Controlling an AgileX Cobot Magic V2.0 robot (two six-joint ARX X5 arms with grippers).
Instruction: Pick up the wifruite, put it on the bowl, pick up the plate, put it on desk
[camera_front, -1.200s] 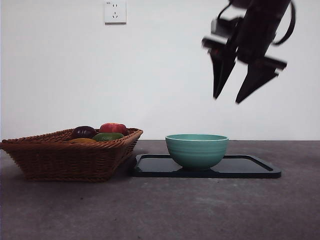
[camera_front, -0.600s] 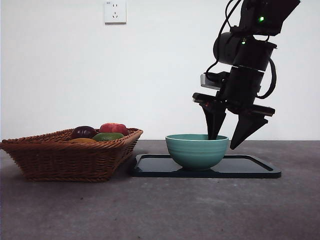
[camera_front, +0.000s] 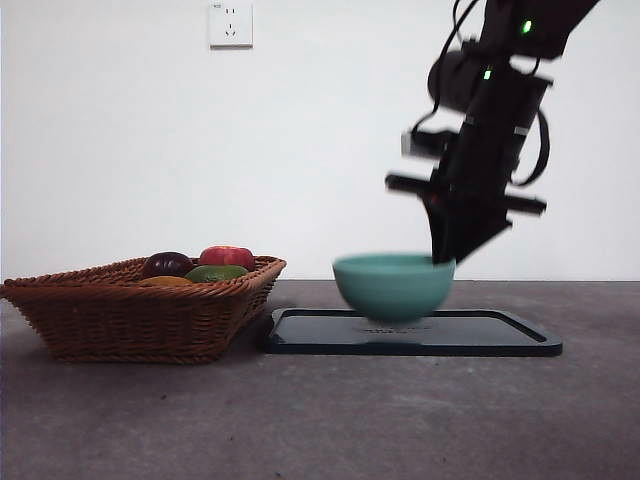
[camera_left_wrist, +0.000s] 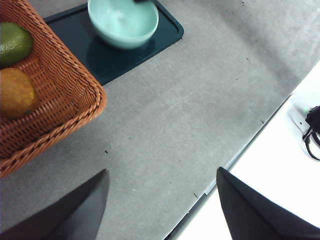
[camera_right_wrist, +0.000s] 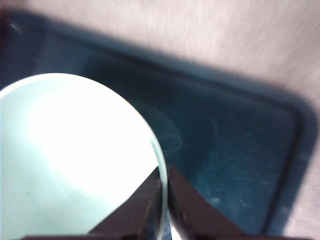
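Note:
My right gripper (camera_front: 445, 258) is shut on the right rim of the mint-teal bowl (camera_front: 392, 285), with one jaw inside and one outside. The bowl hangs blurred just above the black plate (camera_front: 500, 342). The right wrist view shows the gripper (camera_right_wrist: 164, 172) pinching the bowl's rim (camera_right_wrist: 75, 160) over the plate (camera_right_wrist: 230, 135). The brownish-orange wifruite (camera_front: 165, 282) lies in the wicker basket (camera_front: 130, 320) and also shows in the left wrist view (camera_left_wrist: 15, 92). My left gripper (camera_left_wrist: 162, 172) is open and empty above the desk (camera_left_wrist: 165, 110), away from the bowl (camera_left_wrist: 123, 20).
The basket stands left of the plate and also holds a dark purple fruit (camera_front: 167, 264), a red fruit (camera_front: 227, 256) and a green fruit (camera_front: 216, 272). The desk's edge (camera_left_wrist: 240, 150) runs close by my left gripper. A wall socket (camera_front: 230, 24) is on the white wall.
My right gripper came down from the upper right, went over the bowl's right rim and shut on it. The bowl has risen a little off the plate.

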